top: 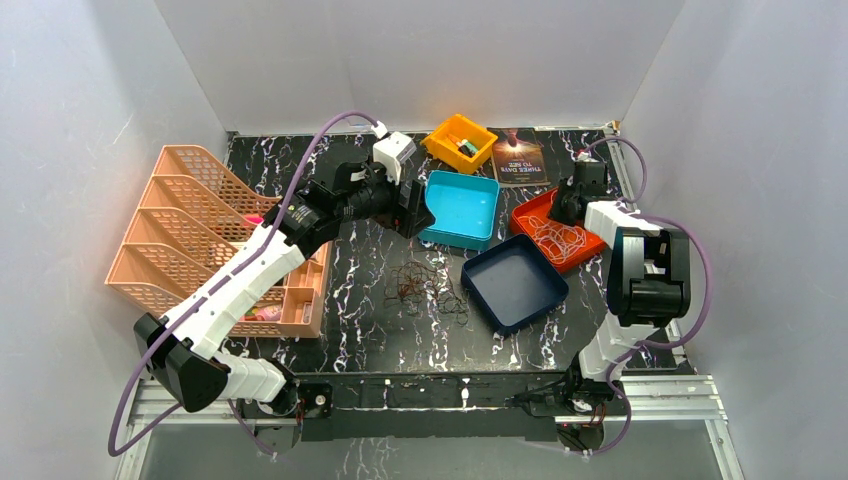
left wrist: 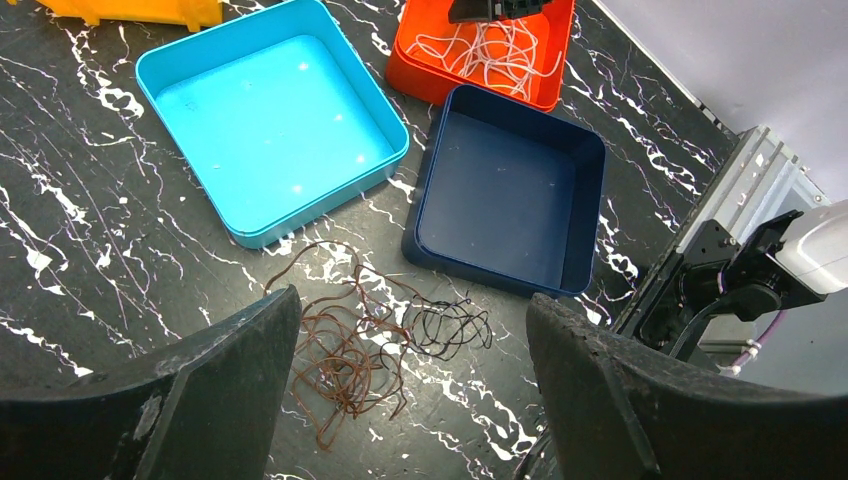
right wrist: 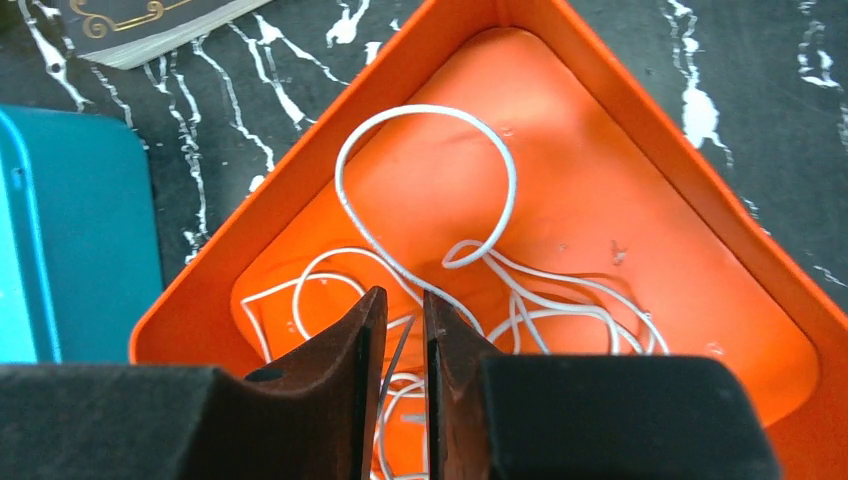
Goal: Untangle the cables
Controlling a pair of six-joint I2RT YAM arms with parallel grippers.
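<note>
- Currently the left gripper (left wrist: 412, 305) hangs over the black white-veined marble-pattern table (left wrist: 100, 250), its 2 dark fingers (left wrist: 200, 400) spread wide and holding nothing.
- Directly below it: the hair-thin reddish-brown cable (left wrist: 345, 365), a loose loopy clump lying on the table.
- The thin black cable (left wrist: 452, 330) lies just beside that clump on the right; their loops overlap at the edge.
- Both sit near the front corner of the cyan square plastic tray (left wrist: 330, 200) and just beside the near-left corner of the navy square plastic tray (left wrist: 490, 275). Neither tray holds any cable.
- The right gripper (right wrist: 404, 300) is low inside the orange plastic tray (right wrist: 320, 190), jaws nearly pressed together with only a narrow slit between them.
- A thin strand shows in that slit; can't tell whether it's pinched or just passing through.
- The thin white cable (right wrist: 428, 109) lies coiled on the orange tray floor: 1 large loop ahead of the fingertips, smaller loops under and to the right of them.
- Top view: peach plastic file organizer (top: 215, 235) on the left, small yellow bin (top: 458, 142) and a dark book (top: 518, 158) at the back.
</note>
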